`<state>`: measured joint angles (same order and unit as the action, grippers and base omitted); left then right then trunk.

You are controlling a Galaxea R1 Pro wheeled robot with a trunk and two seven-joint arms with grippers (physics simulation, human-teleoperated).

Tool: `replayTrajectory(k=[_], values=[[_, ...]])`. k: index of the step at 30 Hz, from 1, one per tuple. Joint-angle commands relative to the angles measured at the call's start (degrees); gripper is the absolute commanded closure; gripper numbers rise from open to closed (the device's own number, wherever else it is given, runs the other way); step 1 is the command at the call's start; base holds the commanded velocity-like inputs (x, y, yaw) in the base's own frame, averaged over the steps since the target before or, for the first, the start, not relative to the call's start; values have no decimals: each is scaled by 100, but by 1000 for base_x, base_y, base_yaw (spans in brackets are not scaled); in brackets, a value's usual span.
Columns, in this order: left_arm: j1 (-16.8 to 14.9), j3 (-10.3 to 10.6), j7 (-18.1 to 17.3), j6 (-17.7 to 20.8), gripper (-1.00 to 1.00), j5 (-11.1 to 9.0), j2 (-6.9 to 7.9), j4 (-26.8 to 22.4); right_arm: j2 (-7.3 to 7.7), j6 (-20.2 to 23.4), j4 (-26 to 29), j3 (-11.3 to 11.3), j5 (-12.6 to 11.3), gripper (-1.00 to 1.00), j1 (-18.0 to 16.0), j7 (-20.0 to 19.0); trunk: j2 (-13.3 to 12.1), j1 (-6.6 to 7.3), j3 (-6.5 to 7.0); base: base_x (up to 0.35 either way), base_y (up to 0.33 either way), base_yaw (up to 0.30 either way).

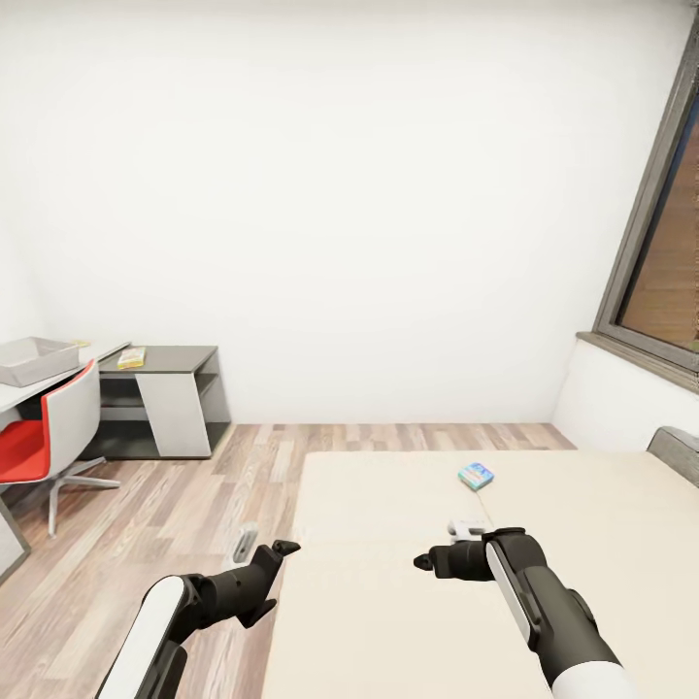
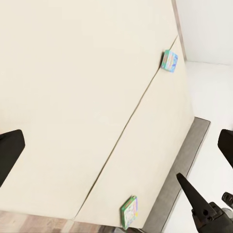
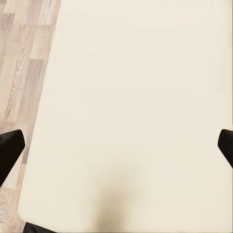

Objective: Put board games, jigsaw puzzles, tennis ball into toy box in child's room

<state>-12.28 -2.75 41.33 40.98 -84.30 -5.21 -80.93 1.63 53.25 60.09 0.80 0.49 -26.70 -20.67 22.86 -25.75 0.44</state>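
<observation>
Blue board game (image 1: pixel 476 475) lies on the bed (image 1: pixel 388 582) just ahead of the right gripper (image 1: pixel 423 561) (spread wide, empty); left gripper (image 1: pixel 282 549) likewise, farther off.

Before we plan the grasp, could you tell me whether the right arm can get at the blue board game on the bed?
Probably yes: the blue board game lies on the bed, just beyond the open right gripper.

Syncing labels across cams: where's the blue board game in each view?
Head: blue board game on the bed, right of centre, beside the mattress seam.
Left wrist: the game beside that same seam.
Right wrist: plain mattress and floor planks.
Shared landmark: the mattress seam, in head and left wrist.
</observation>
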Motion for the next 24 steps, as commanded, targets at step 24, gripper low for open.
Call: replayTrajectory(k=[24], values=[[-3, -15, 60, 16, -100, -60, -6, -8, 4, 19, 3, 8, 6, -100, -2, -14, 6, -3, -3, 0, -278, -1]])
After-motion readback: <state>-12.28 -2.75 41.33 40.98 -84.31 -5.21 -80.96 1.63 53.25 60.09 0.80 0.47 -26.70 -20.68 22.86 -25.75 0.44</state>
